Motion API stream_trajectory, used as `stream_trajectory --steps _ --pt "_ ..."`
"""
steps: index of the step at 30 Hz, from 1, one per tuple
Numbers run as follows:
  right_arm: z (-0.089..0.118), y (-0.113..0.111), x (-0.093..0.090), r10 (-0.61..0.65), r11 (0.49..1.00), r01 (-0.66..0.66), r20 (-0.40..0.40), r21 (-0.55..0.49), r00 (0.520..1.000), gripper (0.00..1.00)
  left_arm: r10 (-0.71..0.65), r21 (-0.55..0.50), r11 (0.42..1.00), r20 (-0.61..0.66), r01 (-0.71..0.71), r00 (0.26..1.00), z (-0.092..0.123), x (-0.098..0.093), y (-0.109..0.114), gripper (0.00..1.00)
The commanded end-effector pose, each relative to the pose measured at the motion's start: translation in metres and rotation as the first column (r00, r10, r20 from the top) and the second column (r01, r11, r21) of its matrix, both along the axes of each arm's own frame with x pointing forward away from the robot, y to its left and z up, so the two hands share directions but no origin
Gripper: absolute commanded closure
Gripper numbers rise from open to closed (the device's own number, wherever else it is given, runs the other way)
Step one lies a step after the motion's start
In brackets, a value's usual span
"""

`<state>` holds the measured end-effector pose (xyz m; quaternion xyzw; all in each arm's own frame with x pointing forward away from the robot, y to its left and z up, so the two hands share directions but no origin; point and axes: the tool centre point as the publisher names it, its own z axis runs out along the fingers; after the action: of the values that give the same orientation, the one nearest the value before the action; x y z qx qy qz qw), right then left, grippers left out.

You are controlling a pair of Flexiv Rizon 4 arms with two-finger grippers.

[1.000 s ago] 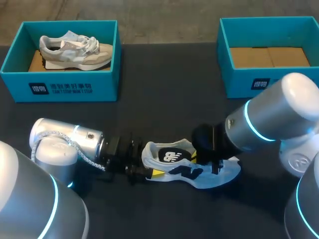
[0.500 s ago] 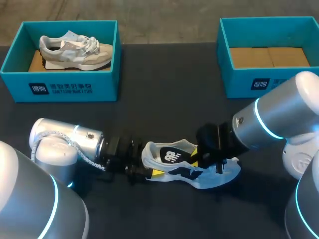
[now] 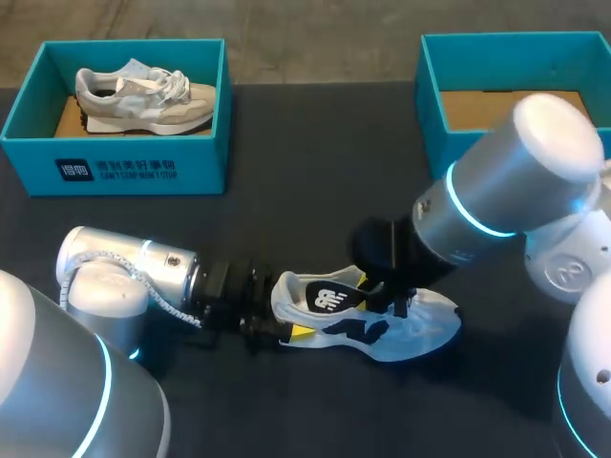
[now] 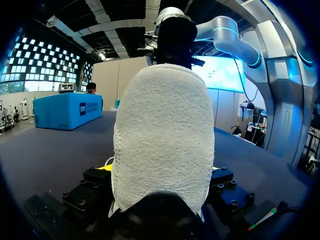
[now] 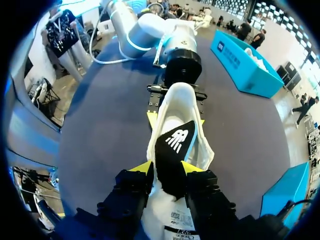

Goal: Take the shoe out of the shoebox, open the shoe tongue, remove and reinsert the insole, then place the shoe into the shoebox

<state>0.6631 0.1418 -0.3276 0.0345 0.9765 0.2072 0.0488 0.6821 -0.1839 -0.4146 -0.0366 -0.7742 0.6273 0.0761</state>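
A white shoe [image 3: 412, 330] with navy marks stands on its sole on the dark table, toe to the right. Its black insole [image 3: 327, 300] with a white logo sits in the opening. My left gripper [image 3: 277, 329] is shut on the heel, and the white heel padding [image 4: 162, 130] fills the space between its fingers. My right gripper [image 3: 380, 294] hangs over the shoe's middle. In the right wrist view it [image 5: 167, 170] stands open, its yellow tips on either side of the insole [image 5: 175, 142], above the tongue. An empty teal shoebox [image 3: 477, 157] stands at the back right.
A second teal box [image 3: 124, 167] at the back left holds a beige shoe [image 3: 143, 95]; in the right wrist view this box [image 5: 245, 67] lies to the right of the left arm. Bare dark tabletop lies between the two boxes and in front of the shoe.
My right gripper's fingers have parted from a shut state. The right arm has swung up and leftwards over the shoe. The shoe and the left arm have stayed in place.
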Motion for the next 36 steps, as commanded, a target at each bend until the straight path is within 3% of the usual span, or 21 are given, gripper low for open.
stream_trajectory --steps 1,13,21,36 --pt "0.008 0.01 0.004 -0.025 0.965 0.014 -0.037 -0.26 0.999 0.65 0.002 0.001 1.0 0.0 -0.002 1.0 -0.005 0.001 0.0 1.0" --pt "-0.002 0.017 0.011 -0.119 0.91 0.079 -0.075 -0.407 0.99 0.67 0.002 0.001 1.0 0.0 -0.002 1.0 -0.005 0.001 0.0 1.0" --pt "-0.012 0.01 0.009 -0.156 0.906 0.107 -0.088 -0.41 0.984 0.68 0.002 0.001 1.0 0.0 -0.002 1.0 -0.005 0.001 0.0 1.0" --pt "-0.009 0.007 0.011 -0.165 0.914 0.12 -0.085 -0.388 0.983 0.67 0.002 0.001 1.0 0.0 -0.002 1.0 -0.005 0.001 0.0 1.0"
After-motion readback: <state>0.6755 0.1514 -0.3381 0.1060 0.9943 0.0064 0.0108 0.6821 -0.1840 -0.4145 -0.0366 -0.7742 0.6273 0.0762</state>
